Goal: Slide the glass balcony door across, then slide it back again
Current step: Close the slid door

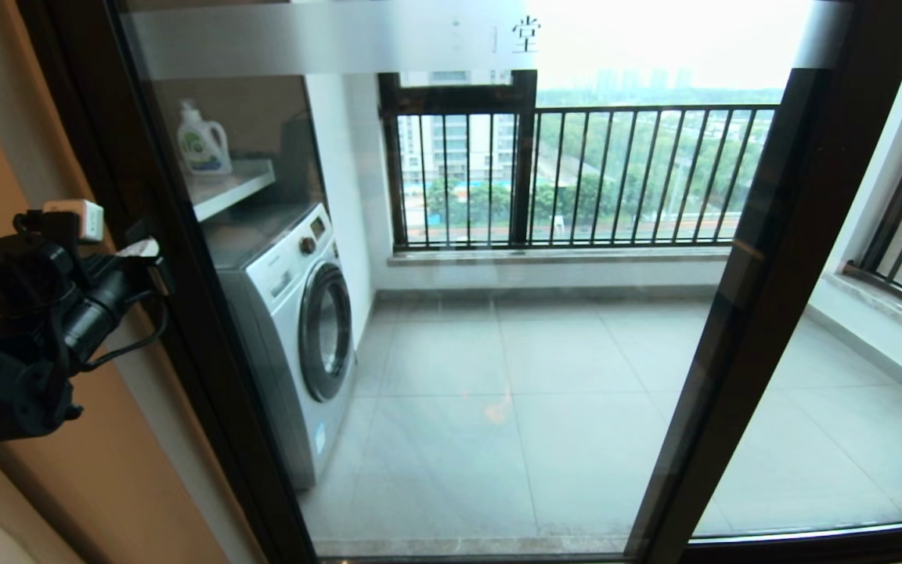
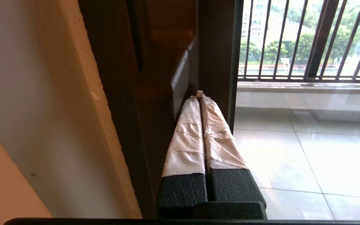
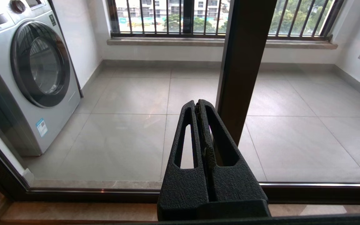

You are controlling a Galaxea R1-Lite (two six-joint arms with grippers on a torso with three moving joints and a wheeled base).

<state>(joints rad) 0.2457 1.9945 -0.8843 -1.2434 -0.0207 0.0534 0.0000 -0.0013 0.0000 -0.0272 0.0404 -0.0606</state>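
At the left upright of the glass balcony door (image 1: 185, 313), the left gripper (image 2: 200, 93) has its paper-wrapped fingers (image 2: 186, 137) pressed together, holding nothing, tips resting against the dark frame beside a brown handle block (image 2: 167, 84). Just beyond those tips, through the pane, stands a washing machine (image 1: 294, 313). The right gripper (image 3: 198, 107) is likewise clenched empty, pointing at the glass, with a dark vertical frame post (image 3: 245, 62) just beside its tips.
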